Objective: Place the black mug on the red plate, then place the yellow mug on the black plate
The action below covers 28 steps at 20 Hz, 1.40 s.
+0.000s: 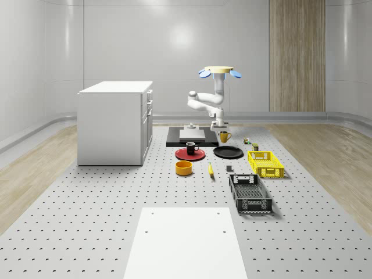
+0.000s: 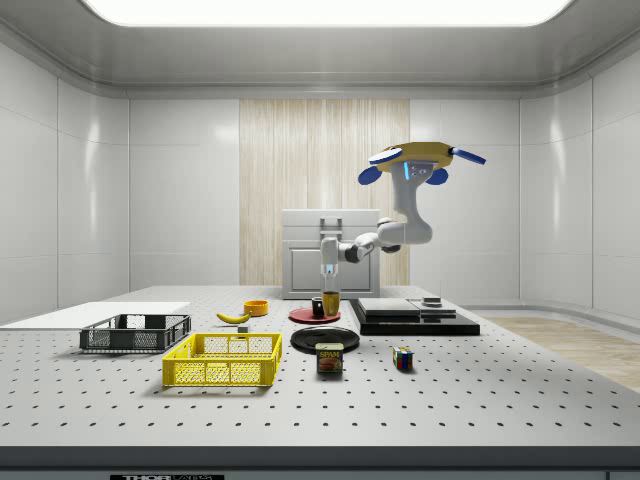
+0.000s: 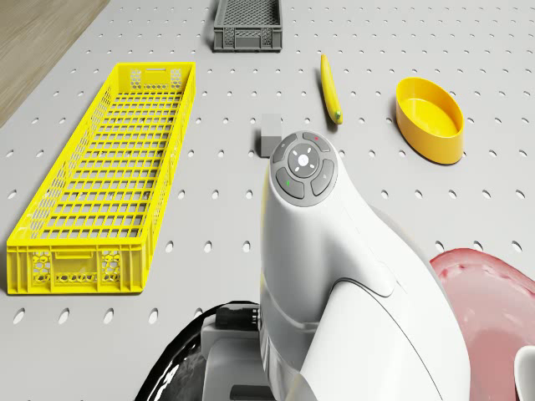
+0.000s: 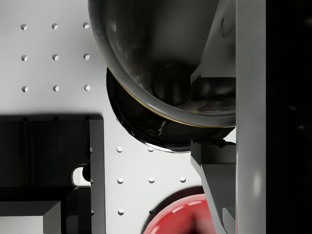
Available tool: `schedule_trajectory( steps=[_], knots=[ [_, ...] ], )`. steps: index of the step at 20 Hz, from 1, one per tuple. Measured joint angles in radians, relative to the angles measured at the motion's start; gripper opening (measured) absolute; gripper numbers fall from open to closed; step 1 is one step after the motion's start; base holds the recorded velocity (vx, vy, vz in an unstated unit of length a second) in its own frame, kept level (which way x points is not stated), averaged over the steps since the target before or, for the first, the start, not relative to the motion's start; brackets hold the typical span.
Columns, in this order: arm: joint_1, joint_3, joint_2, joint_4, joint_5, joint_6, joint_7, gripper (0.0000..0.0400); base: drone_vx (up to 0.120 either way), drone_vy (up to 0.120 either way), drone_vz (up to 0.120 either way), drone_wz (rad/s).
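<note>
The end effector (image 1: pixel 222 130) was closed on the rim of the yellow mug (image 1: pixel 224 137), one finger (image 4: pixel 222 39) reaching down inside the mug's dark, glossy interior, as the wrist view showed. In the side view the mug hung above the table (image 1: pixel 104 221), its base a little higher than the black plate (image 1: pixel 228 152), and it looked only partly over the plate's edge. The arm reached down from the drone (image 1: pixel 218 71), which hovered over the far end of the table, above the dark slab (image 1: pixel 174 138).

The black mug (image 1: pixel 191 147) already stood upright on the red plate (image 1: pixel 190 154), so the first half of the task appeared done and the second was in hand: the carry of the yellow mug to the black plate. The next move probably called for centring the mug over the plate, lowering it until the base met the plate, then releasing.

The mugs were smooth, rounded cylinders with loop handles. Both plates were shallow discs with glossy, reflective surfaces, the red one lying just beside the black. The table was a pale, matte board dotted with a regular grid of holes. Farther out lay a yellow bowl (image 3: pixel 430 119), a banana (image 3: pixel 330 88), and two open-lattice crates, one yellow (image 3: pixel 109 180) and one dark grey (image 1: pixel 250 193).
</note>
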Motion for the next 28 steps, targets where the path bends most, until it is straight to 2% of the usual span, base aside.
schedule_trajectory(
  steps=[6,17,28],
  knots=[
    [-0.024,-0.063,0.015,0.026,-0.056,0.025,-0.004,0.0107,0.000,0.000,0.000,0.000],
    [-0.113,-0.106,0.057,0.040,-0.115,0.012,0.079,0.0108,0.000,0.000,0.000,0.000],
    [-0.154,-0.194,0.101,0.094,-0.202,0.040,0.093,0.0106,0.000,0.000,0.000,0.000]
  ],
)
